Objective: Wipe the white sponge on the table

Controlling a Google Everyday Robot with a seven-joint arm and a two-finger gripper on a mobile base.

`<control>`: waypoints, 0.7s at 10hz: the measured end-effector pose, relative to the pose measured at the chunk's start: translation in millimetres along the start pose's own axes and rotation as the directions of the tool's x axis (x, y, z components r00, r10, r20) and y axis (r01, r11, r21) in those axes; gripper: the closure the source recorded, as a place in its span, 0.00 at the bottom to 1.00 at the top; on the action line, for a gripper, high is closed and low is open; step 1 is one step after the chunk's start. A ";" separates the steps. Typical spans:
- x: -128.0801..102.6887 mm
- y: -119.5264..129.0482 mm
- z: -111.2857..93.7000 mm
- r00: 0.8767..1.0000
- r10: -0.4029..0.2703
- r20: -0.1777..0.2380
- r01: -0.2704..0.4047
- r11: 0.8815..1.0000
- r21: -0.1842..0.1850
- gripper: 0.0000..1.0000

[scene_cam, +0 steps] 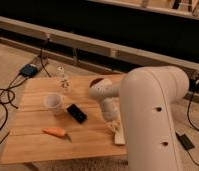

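The white sponge (pixel 119 136) is a small flat off-white pad lying at the right edge of the table (pixel 38 150), a low table with a light wooden plank top. My gripper (pixel 113 123) is at the end of the bulky white arm (pixel 153 110). It reaches down to the table top just above and left of the sponge, at or very near the sponge's upper end. The arm hides part of the contact.
On the table stand a translucent white cup (pixel 54 101), a black phone (pixel 76 113), an orange carrot (pixel 55 132), a small clear bottle (pixel 64 81) and a dark bowl (pixel 96 82) behind the arm. Cables and a box (pixel 29 70) lie on the floor to the left.
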 end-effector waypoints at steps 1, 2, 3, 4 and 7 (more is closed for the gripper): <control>-6.0 -9.9 0.6 1.000 0.019 0.008 -0.019 1.000 0.011 1.00; -11.0 -16.8 0.7 0.999 0.034 0.013 -0.034 0.999 0.018 1.00; -17.3 -23.6 0.2 0.999 0.046 0.022 -0.046 0.999 0.028 1.00; -25.9 -30.7 -2.0 0.998 0.060 0.033 -0.061 0.997 0.038 1.00; -49.7 -41.1 -10.0 0.996 0.066 0.062 -0.070 0.995 0.064 1.00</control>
